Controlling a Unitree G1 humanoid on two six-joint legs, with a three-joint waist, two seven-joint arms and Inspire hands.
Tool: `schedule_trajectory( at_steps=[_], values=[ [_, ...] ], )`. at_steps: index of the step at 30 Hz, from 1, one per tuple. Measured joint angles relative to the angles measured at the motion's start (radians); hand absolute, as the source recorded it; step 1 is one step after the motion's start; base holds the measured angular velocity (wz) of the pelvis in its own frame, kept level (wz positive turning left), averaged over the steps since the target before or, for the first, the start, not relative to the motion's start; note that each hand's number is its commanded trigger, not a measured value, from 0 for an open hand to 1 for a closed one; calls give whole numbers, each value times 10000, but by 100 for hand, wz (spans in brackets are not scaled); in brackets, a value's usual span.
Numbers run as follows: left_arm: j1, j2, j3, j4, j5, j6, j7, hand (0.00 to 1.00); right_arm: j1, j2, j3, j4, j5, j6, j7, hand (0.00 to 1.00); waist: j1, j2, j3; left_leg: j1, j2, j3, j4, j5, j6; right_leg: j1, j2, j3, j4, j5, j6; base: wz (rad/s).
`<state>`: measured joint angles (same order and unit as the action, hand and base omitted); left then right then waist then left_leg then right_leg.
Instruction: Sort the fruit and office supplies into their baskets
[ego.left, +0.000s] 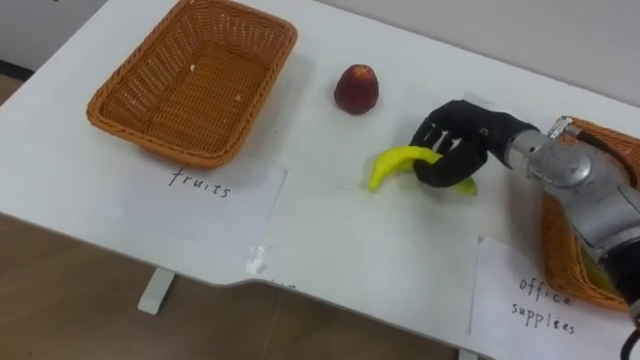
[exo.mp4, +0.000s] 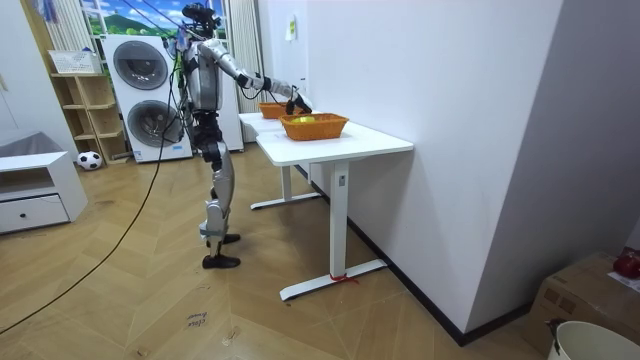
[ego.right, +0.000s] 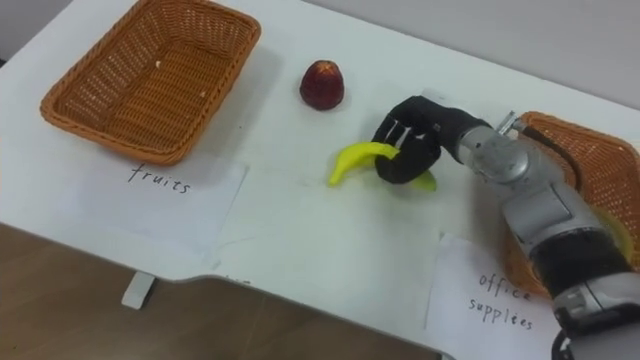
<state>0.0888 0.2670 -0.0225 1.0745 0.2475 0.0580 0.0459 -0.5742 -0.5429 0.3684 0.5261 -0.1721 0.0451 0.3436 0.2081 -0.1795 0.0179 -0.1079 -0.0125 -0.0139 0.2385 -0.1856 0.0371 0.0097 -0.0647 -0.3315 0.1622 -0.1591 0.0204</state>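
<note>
Paper labels at the near edge, banana in the right hand

Two handwritten paper labels lie along the white table's near edge, the left label before the left basket and the right label cut off by the frame. The right basket is half hidden behind the robot's forearm; something yellow inside it cannot be made out. The right hand has its dark fingers curled round the banana, covering the banana's middle, mid-table between the baskets. A red fruit sits just beyond, apart from it. In the room view the robot stands at the table, right arm stretched over it.
</note>
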Motion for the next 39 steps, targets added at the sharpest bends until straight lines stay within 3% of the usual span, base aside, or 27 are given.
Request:
schedule_trajectory(
  at_steps=[12,20,26,30,33,39],
  values=[
    [844,-127,197,-458,500,203,380,0,-32,-42,-433,-1903,-522,43,-2,100,-136,122,-37,388,-9,31,-57,-1,0,410,9,-12,-120,-1,2,0],
    [1089,-228,261,-824,490,549,370,0,-35,-37,-854,-2680,-568,308,-60,100,-127,276,-98,829,-11,-5,-194,0,1,791,7,-12,-117,-6,10,0],
    [1389,-396,605,-1150,509,660,371,0,-157,-27,-875,-2911,-1090,601,-62,100,-101,230,-149,1141,-20,-134,-367,-1,-1,1082,10,-285,-119,-15,25,6],
    [1500,-420,607,-1348,530,663,369,0,-157,-7,-875,-3087,-1106,653,-141,100,-55,211,-158,1199,-25,-207,-416,-1,0,1178,12,-286,-119,-16,27,7],
    [1480,-425,610,-1344,691,666,365,0,-157,38,-871,-3088,-1203,663,-260,100,171,200,-150,1205,-26,-219,-423,-1,0,1160,13,-285,-125,-21,34,0],
    [1581,-436,607,-1343,695,667,328,0,-158,318,-870,-3088,-1880,665,-401,100,237,181,-110,1181,-67,-399,-424,0,0,1193,-4,-359,-128,-52,85,9]
  ],
)
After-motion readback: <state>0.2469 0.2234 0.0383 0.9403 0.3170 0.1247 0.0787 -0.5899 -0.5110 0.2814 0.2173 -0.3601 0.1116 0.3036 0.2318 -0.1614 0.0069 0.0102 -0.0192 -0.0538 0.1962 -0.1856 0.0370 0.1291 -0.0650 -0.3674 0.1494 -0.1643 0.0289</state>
